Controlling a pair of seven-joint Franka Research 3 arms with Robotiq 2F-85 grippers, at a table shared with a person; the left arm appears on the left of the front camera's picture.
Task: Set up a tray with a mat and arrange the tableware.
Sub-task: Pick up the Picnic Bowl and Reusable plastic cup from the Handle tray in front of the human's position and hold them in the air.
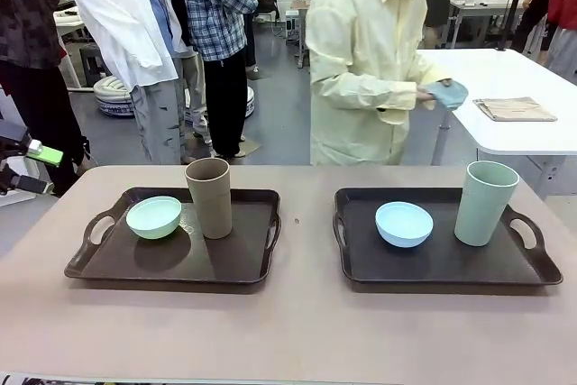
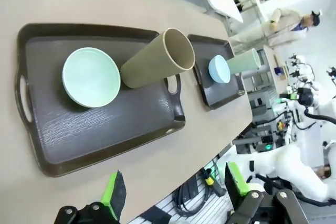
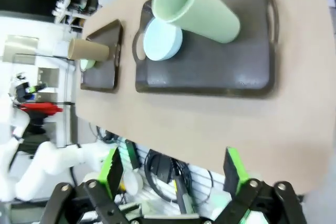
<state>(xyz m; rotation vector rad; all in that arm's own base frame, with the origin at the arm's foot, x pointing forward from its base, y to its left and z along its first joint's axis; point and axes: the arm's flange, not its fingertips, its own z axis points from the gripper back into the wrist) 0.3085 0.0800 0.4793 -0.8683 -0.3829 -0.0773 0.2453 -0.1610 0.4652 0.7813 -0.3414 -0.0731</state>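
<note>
Beige laminate forms the table (image 1: 297, 340), which spans the front view. Behind it is a workshop floor with several standing people and a white side table (image 1: 505, 69) that carries a flat tan mat (image 1: 515, 109). A person in a pale yellow shirt (image 1: 365, 60) stands at the far edge, turned toward the side table, with one hand (image 1: 425, 94) holding a small blue-grey item (image 1: 448, 93).

Two dark brown handled trays lie side by side, well apart. On the left tray (image 1: 135, 263) the brown tumbler (image 1: 209, 197) stands upright, just beside the mint green bowl (image 1: 153, 217). On the right tray (image 1: 433, 268) the pale green tumbler (image 1: 485, 203) stands upright near the light blue bowl (image 1: 404, 224).

In the wrist views the left gripper (image 2: 176, 190) and the right gripper (image 3: 173, 174) hang over the table's near edge. Both have their green pads spread wide with nothing between them, clear of both trays.
</note>
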